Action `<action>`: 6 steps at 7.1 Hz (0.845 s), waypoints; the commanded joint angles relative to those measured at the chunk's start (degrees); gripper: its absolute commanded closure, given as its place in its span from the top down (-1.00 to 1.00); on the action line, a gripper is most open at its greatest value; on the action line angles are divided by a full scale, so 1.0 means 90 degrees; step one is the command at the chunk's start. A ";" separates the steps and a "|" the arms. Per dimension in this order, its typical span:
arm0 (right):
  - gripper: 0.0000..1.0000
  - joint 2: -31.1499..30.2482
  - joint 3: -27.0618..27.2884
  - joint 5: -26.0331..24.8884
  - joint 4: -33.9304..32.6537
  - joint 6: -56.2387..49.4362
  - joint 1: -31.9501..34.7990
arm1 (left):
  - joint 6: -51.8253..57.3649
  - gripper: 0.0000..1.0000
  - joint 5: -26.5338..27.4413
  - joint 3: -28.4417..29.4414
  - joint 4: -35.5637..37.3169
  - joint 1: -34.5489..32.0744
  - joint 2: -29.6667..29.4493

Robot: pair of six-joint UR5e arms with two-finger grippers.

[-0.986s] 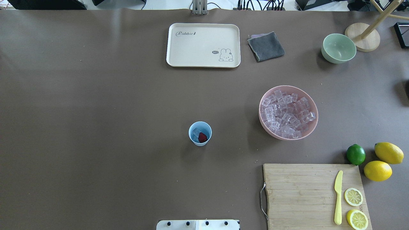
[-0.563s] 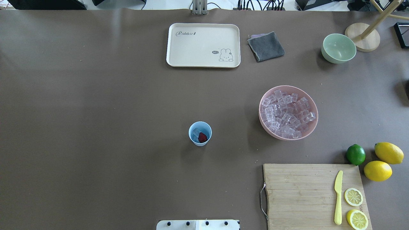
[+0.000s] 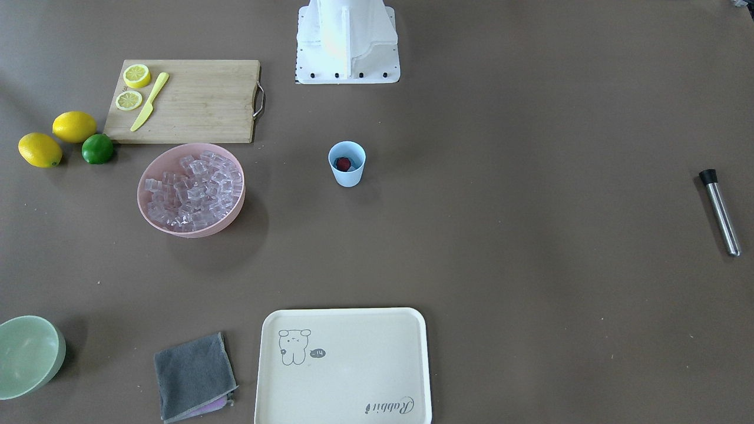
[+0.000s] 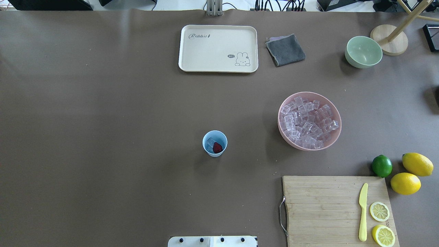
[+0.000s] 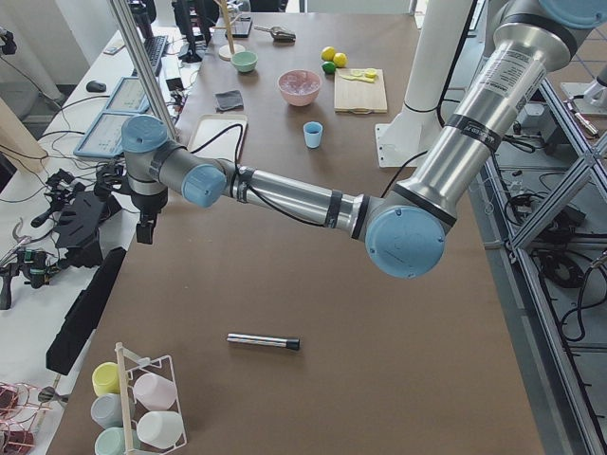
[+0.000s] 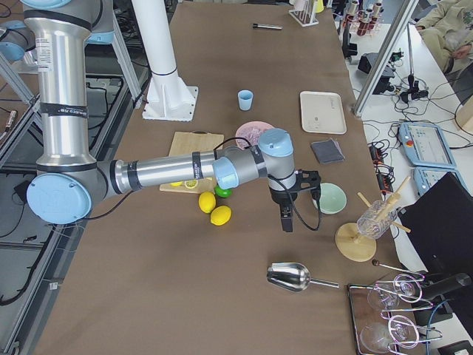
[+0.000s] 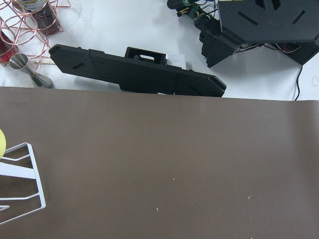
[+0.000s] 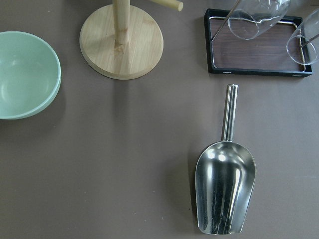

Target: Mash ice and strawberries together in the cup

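Note:
The light blue cup point(image 4: 214, 143) stands upright near the table's middle, also in the front-facing view point(image 3: 347, 164). In it lie a dark red strawberry point(image 4: 217, 148) and a clear ice cube point(image 4: 210, 142). Many more ice cubes point(image 4: 308, 121) fill the pink bowl point(image 4: 291, 144) to its right. My left gripper point(image 5: 144, 227) hangs over the table's far left edge, far from the cup. My right gripper point(image 6: 287, 222) hangs near the pale green bowl point(image 6: 329, 198). I cannot tell whether either is open or shut. No fingers show in the wrist views.
A metal rod with a black tip point(image 3: 720, 212) lies on the left end of the table. A steel scoop point(image 8: 225, 189) lies at the right end beside a wooden stand point(image 8: 121, 40). A cream tray point(image 4: 218, 48), grey cloth point(image 4: 285, 50), cutting board point(image 4: 322, 206), lime point(image 4: 381, 165) and lemons point(image 4: 405, 183) are around.

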 commanded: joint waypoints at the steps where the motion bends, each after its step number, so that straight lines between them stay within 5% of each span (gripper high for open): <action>1: 1.00 -0.0029 0.0048 -0.0011 0.0012 0.0000 -0.0001 | 0.0052 0.97 -0.0001 -0.0149 -0.0039 -0.0080 0.0069; 6: 1.00 -0.0302 0.0088 -0.0011 0.0383 0.0000 -0.0001 | 0.0052 0.97 -0.0050 -0.0442 -0.0068 -0.0236 0.0313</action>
